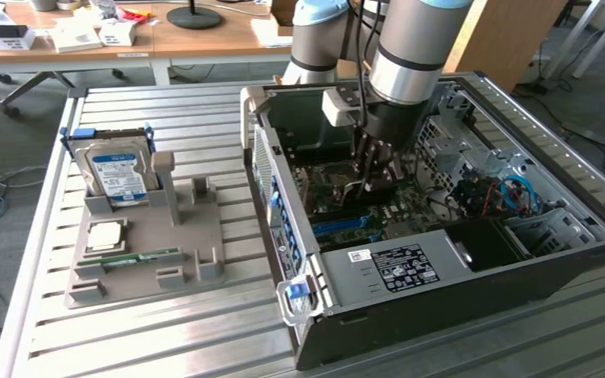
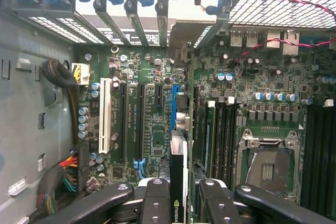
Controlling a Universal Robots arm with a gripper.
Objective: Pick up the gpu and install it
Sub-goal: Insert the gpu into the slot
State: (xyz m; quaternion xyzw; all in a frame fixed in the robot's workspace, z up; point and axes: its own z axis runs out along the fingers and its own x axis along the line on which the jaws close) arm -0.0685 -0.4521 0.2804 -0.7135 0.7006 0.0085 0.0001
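One card, the gpu (image 2: 178, 166), stands on edge inside the case (image 1: 418, 315), pinched in the jaws of the gripper (image 2: 181, 195), long axis in line with the blue slot (image 2: 175, 103) (lower edge toward the motherboard (image 2: 152, 148)).

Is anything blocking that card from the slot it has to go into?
Nothing visible does. The gripper holds the gpu edge-on over the motherboard, in line with the blue slot, whose visible part looks bare. The cable bundle lies off to one side, by the case wall.
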